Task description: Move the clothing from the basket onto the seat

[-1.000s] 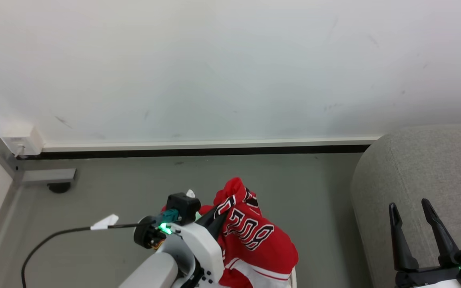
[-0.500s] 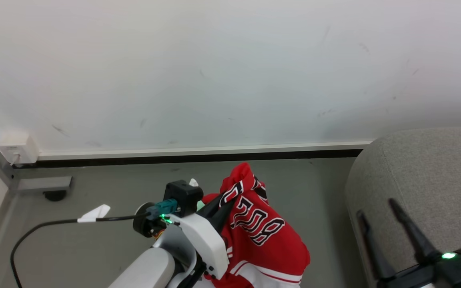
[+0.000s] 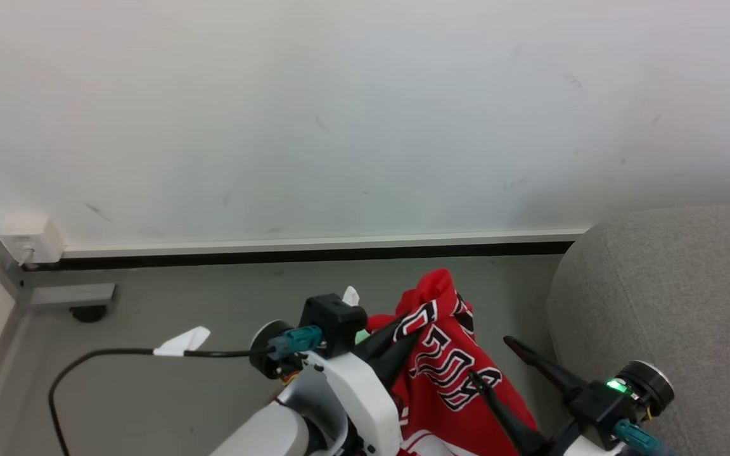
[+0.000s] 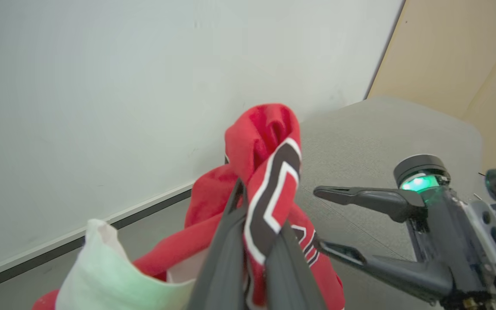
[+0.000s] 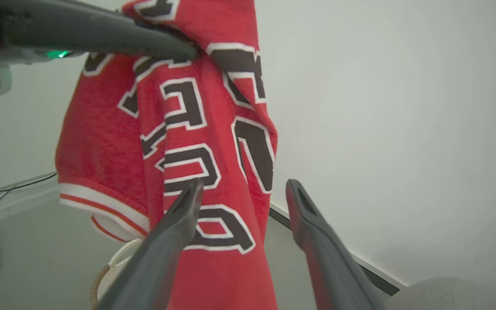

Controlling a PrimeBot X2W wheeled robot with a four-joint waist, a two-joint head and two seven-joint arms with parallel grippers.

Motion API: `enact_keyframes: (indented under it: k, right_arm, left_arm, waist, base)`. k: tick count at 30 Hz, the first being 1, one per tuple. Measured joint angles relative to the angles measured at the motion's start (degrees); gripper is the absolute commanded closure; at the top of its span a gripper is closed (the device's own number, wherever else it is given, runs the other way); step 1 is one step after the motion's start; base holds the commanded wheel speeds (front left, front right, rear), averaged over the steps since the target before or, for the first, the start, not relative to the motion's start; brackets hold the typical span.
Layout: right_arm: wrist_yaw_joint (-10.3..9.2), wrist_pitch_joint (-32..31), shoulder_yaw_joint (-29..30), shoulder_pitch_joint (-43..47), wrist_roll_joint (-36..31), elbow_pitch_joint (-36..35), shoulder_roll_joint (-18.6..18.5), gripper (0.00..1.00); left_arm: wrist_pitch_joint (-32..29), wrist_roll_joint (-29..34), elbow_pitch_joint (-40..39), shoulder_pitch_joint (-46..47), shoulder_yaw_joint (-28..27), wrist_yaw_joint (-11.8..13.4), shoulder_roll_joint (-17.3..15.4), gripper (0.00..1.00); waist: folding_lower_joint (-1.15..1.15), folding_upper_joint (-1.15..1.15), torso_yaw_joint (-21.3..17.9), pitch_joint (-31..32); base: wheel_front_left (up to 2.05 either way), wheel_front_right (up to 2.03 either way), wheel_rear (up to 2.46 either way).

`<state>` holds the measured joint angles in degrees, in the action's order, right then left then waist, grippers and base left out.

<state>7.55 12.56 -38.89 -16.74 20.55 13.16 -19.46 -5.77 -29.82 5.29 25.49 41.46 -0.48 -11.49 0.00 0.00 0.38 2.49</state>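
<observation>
The clothing (image 3: 450, 364), a bright red jersey with black-and-white lettering, hangs from my left gripper (image 3: 410, 330), which is shut on its upper fold. In the left wrist view the fingers (image 4: 230, 245) pinch the red cloth (image 4: 269, 142). My right gripper (image 3: 492, 360) stands open, pointing left, its fingertips just beside the jersey. In the right wrist view the open right gripper (image 5: 244, 186) frames the jersey's (image 5: 179, 129) lower edge, one finger overlapping it. The grey seat (image 3: 675, 297) lies at the right. A bit of the basket's rim (image 5: 112, 262) shows below the jersey.
A white wall with a dark skirting strip (image 3: 314, 254) runs across the back. A black cable with a white tag (image 3: 181, 342) runs from my left gripper above the grey floor at the left, near a metal floor bracket (image 3: 73, 294). A pale scrap of cloth (image 4: 101, 267) sits by my left fingers.
The right gripper has swung from pointing up at the lower right to pointing left at the jersey. The left gripper has shifted right with the jersey. The head view has shifted slightly.
</observation>
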Motion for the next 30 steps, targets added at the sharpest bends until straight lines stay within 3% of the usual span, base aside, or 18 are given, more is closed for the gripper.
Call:
enact_keyframes:
  k: [9, 10, 11, 12, 16, 22, 23, 25, 26, 27, 30]
  right_arm:
    - [0.00, 0.6, -9.6, -8.3, 5.1, 12.9, 4.5, 0.00]
    - [0.00, 0.7, -10.2, -8.8, 5.5, 14.3, 5.0, 0.09]
    - [0.00, 1.1, -10.6, -9.3, 6.0, 15.4, 5.3, 0.75]
    - [0.00, 1.2, -10.9, -9.8, 6.8, 16.3, 5.5, 1.00]
    - [0.00, 2.1, -12.5, -10.5, 9.7, 17.8, 5.9, 1.00]
    - [0.01, 2.4, -10.5, -11.1, 12.4, 17.2, 4.1, 1.00]
    - [0.01, 2.4, -9.6, -11.1, 13.1, 16.5, 3.7, 1.00]
    - [0.01, 2.5, -7.5, -11.1, 14.9, 14.8, 3.2, 1.00]
    - [0.01, 2.5, -6.2, -11.0, 15.7, 14.1, 3.1, 1.00]
    - [0.02, 2.5, -5.0, -10.8, 16.5, 13.1, 3.0, 1.00]
    - [0.04, 2.5, -1.7, -10.2, 18.6, 11.0, 2.2, 1.00]
  left_arm:
    - [-1.3, -0.2, -0.4, 0.3, 2.7, -1.3, 2.1, 1.00]
    - [-1.3, -0.3, -0.5, 0.4, 2.8, -1.3, 2.2, 1.00]
    - [-1.3, -0.4, -0.5, 0.4, 2.9, -1.4, 2.3, 1.00]
    - [-1.3, -0.5, -0.4, 0.4, 2.9, -1.4, 2.3, 1.00]
    - [-1.2, -0.6, 0.4, 0.4, 2.2, -1.0, 1.7, 1.00]
    - [0.7, -0.6, 3.3, 0.4, 1.0, 0.0, 0.6, 1.00]
    - [1.5, -0.6, 3.9, 0.3, 0.5, 0.0, 0.7, 0.94]
    - [3.0, -0.6, 5.4, 0.3, 0.0, 0.0, 0.7, 0.58]
    - [3.8, -0.8, 6.2, 0.2, -0.1, -0.2, 0.8, 0.25]
    - [4.7, -1.3, 7.1, 0.1, -0.5, -0.3, 1.0, 0.00]
    - [7.8, -1.5, 10.1, 0.0, -0.6, -1.1, 0.8, 0.00]
  waist:
    - [0.01, 0.00, 1.2, -0.2]
    - [0.01, 0.00, 1.4, -0.1]
    - [0.01, 0.00, 1.5, -0.1]
    - [0.01, 0.00, 1.7, 0.0]
    - [0.01, 0.00, 2.1, 0.0]
    - [0.01, 0.00, 2.2, -0.3]
    - [0.01, 0.00, 2.2, -0.4]
    - [0.01, 0.00, 2.1, -0.6]
    - [0.01, 0.00, 2.0, -0.7]
    - [0.01, 0.00, 1.9, -0.8]
    - [0.01, 0.00, 1.7, -1.1]
  base:
    - [0.00, 0.00, 0.00]
    - [0.00, 0.00, 0.00]
    - [0.00, 0.00, 0.00]
    - [0.00, 0.00, 0.00]
    - [0.00, 0.00, 0.00]
    - [0.00, 0.00, 0.00]
    - [0.00, 0.00, 0.00]
    - [0.00, 0.00, 0.00]
    - [0.00, 0.00, 0.00]
    - [0.00, 0.00, 0.00]
    - [0.00, 0.00, 0.00]
